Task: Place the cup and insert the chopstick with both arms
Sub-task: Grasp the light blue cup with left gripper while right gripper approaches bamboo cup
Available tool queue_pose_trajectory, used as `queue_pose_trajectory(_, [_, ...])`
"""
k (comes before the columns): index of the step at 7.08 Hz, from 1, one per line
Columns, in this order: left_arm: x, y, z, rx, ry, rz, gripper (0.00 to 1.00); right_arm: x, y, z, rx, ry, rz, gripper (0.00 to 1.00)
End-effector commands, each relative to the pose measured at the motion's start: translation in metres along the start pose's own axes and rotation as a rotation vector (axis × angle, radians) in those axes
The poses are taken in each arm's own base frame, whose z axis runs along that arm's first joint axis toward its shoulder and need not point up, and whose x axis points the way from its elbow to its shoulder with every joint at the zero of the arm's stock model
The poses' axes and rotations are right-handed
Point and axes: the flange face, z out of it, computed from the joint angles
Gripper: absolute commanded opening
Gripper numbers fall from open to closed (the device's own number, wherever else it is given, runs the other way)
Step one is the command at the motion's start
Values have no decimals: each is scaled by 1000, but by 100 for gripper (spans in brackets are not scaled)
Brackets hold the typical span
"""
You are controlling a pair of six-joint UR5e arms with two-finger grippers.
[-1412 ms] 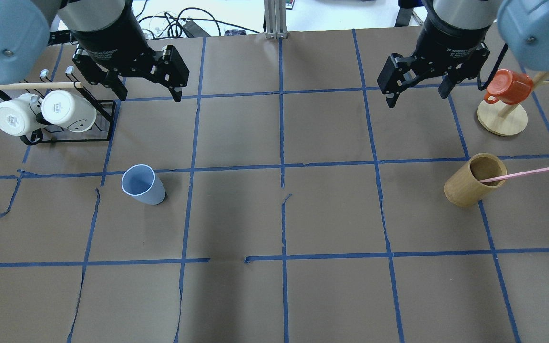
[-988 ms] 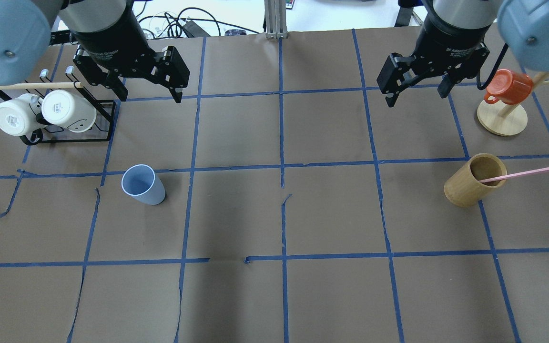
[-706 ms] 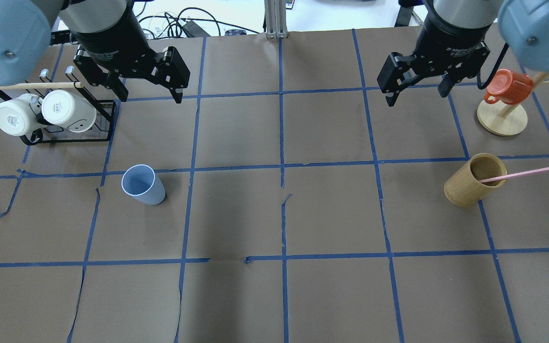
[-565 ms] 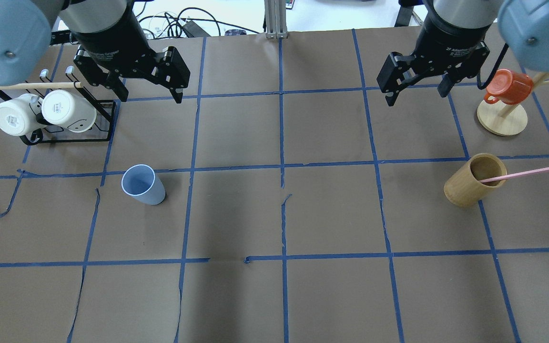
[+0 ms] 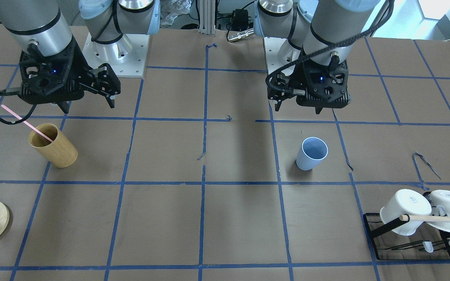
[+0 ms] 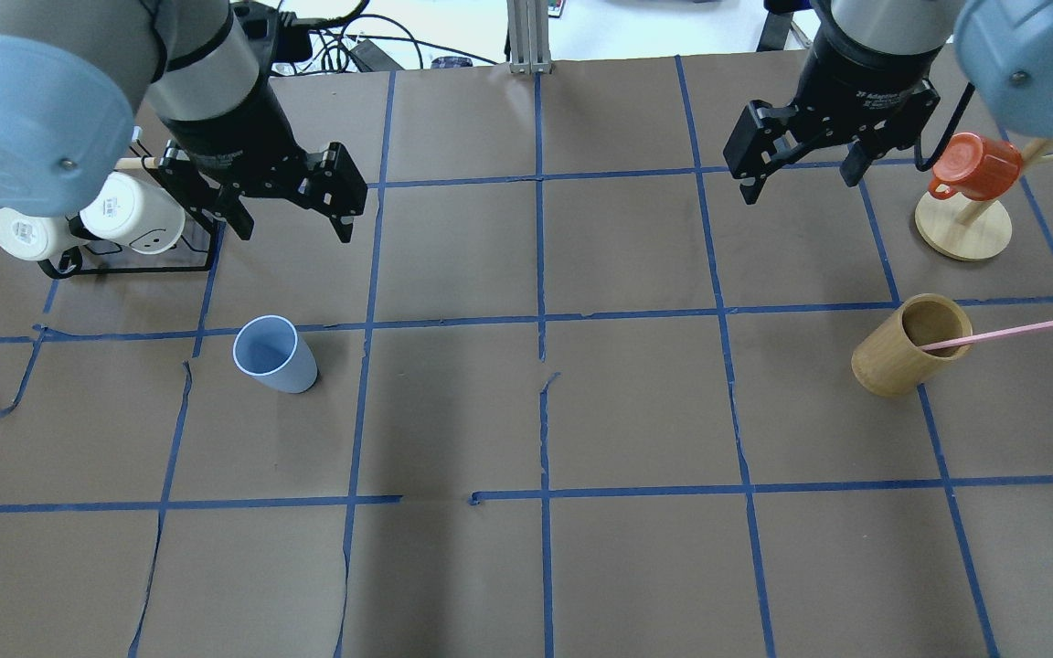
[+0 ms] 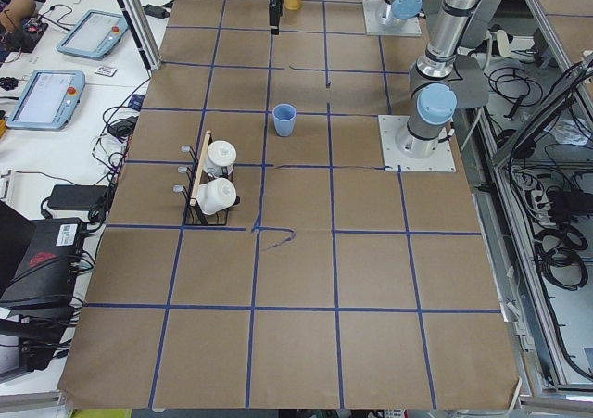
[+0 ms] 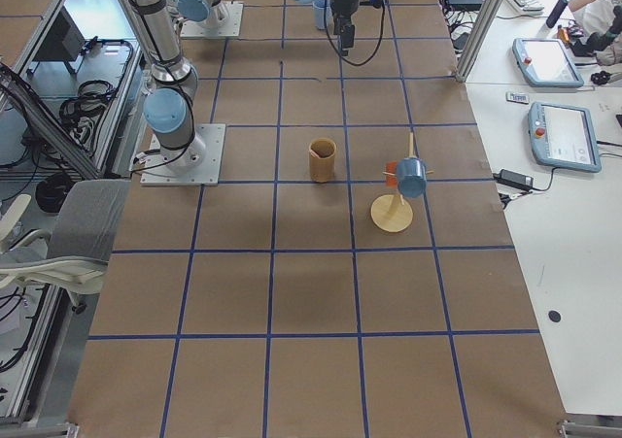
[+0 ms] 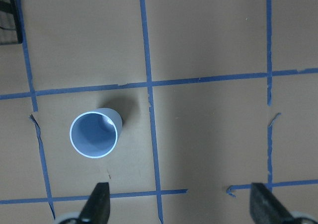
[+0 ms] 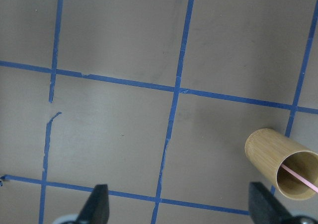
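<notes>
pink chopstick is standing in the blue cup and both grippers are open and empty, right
Not quite. The pink chopstick leans in the bamboo holder, not in the blue cup, which is empty; the overhead view shows this. The rest holds: the left gripper and the right gripper are both open and empty.
</notes>
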Motion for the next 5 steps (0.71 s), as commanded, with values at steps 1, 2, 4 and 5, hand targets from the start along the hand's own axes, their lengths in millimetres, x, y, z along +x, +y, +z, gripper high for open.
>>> queue_pose_trajectory(1, [-45, 6, 97, -10, -1, 40, 100, 0, -2, 3, 0, -2, -14, 100])
queue_pose_trajectory(2, [-61, 9, 141, 24, -4, 28, 99, -1, -2, 4, -5, -6, -14, 100])
queue_pose_trajectory(4, [-61, 21, 202, 36, -4, 23, 99, 8, -2, 12, -15, 0, -29, 100])
queue_pose_trajectory(5, [-61, 19, 209, 24, -4, 38, 22, 28, -3, 14, -23, -2, -124, 100])
